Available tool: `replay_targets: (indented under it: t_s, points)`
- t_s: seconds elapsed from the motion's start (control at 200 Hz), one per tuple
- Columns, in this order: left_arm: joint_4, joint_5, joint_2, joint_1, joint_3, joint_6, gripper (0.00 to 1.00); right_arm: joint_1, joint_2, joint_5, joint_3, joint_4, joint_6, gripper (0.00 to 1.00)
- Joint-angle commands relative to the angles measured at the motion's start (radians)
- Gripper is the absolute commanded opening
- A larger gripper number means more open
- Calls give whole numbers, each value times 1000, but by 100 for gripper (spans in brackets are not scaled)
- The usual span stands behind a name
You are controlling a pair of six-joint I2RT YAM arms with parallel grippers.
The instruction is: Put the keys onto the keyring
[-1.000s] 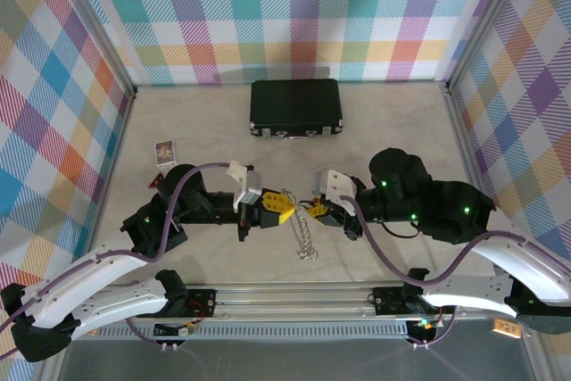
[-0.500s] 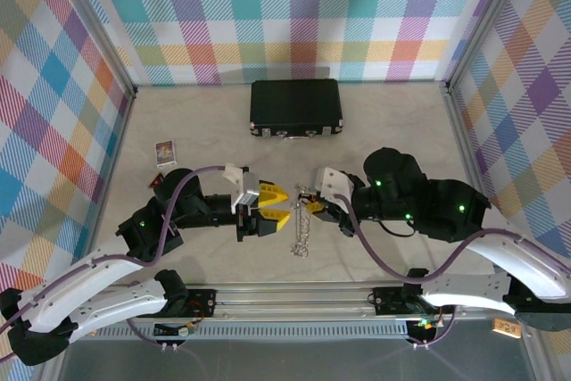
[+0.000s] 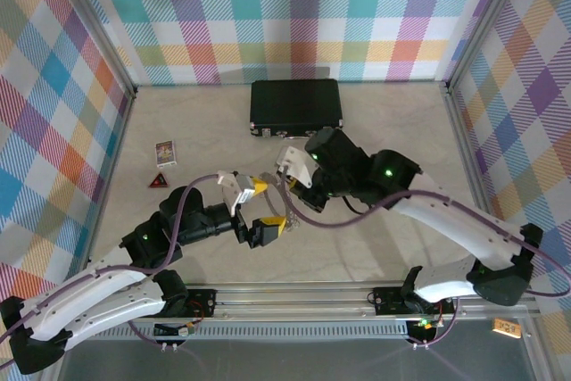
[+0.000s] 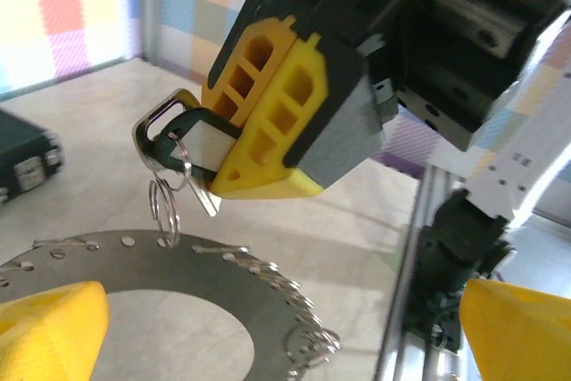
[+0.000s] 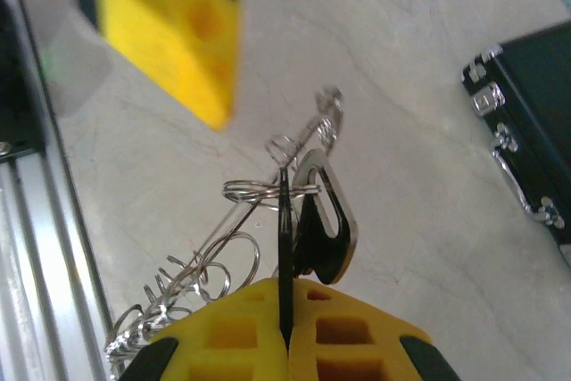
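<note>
My right gripper (image 5: 287, 302) is pinched shut on the dark oval keyring (image 5: 344, 220), lifted above the table (image 3: 384, 122). A large flat metal hoop, edged with small wire rings, dangles from the ring. My left gripper (image 3: 266, 207) gapes fully wide just beside it, holding nothing.

Finding: no text, brand, number or sign is legible in any view.

Items bearing print, all unreadable:
- A small printed card (image 3: 165, 152) lies on the table at 8 o'clock from the black case (image 3: 295, 107); its print is too small to read.
- A red triangular marker (image 3: 159, 182) sits at 6 o'clock from the card; its mark is indistinct.
- An orange tag (image 3: 506, 328) at 5 o'clock in the top view shows dark marks, illegible.
</note>
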Motion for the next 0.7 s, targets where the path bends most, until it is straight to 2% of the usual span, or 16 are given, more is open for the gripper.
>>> replay_targets:
  t_s: [0.0, 0.225, 0.38, 0.695]
  points:
    - [-42, -145, -16, -3, -13, -22, 100, -64, 48, -72, 45, 46, 58, 0]
    - [-22, -254, -46, -3, -61, -60, 100, -180, 194, -191, 67, 127, 107, 0]
    - [-29, -270, -50, -3, -77, -64, 100, -239, 304, -236, 122, 139, 135, 0]
    - [-66, -337, -56, -4, -82, -64, 100, -259, 482, -268, 215, 177, 158, 0]
